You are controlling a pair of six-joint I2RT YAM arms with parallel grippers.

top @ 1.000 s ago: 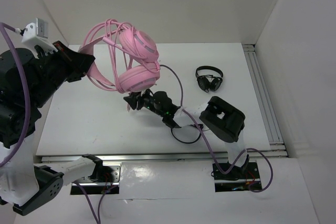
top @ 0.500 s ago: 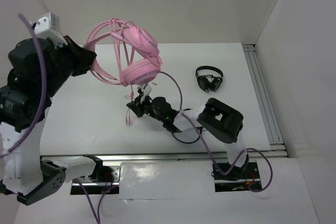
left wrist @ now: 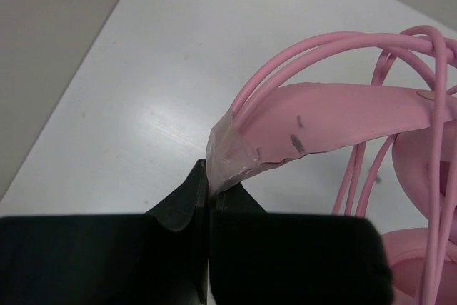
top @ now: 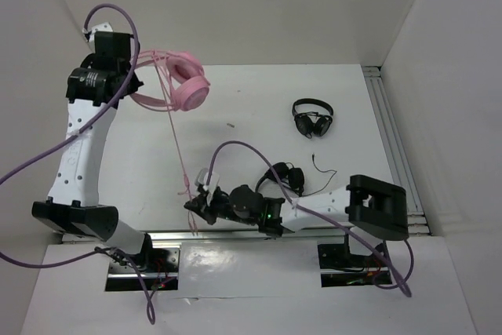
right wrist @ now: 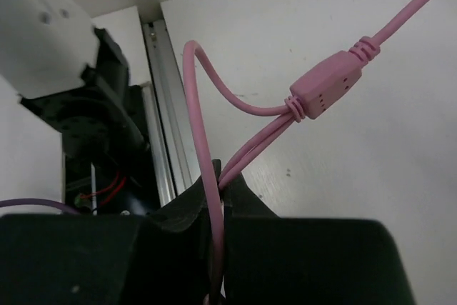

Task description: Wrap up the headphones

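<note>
- Top external view: the left gripper (top: 129, 88) has come down at the far left, taking the pink headphones (top: 187, 84) with it.
- The cups hang just beside that gripper, above the table (top: 251, 107).
- The right gripper (top: 196, 203) has left its spot under the cups, pulled back to the near edge and closed.
- The cable (top: 174, 139) now runs between the two grippers in one long, nearly straight line, where it hung in a slack tangle a second ago.
- My reading: the lead is being drawn taut, with part of it already looped around the headband.
- Two black headsets lie clear of the line, one far right (top: 312, 118) and one near the right arm (top: 284, 176).
- The table is plain white and smooth, boxed in by white walls (top: 235, 5).
- Left wrist view: the jaws are pressed together on the taped end of the headband (left wrist: 343, 116), with the double wires arching away above it.
- Matte white tabletop lies below, and a grey wall meets it at the left.
- Right wrist view: the jaws pinch the thin cable where two strands come together.
- A loose loop rises to an inline block (right wrist: 328, 83), and a single lead runs on from there.
- Beyond it are an aluminium rail (right wrist: 164, 105) at the table's edge and a black arm base (right wrist: 93, 119).
</note>
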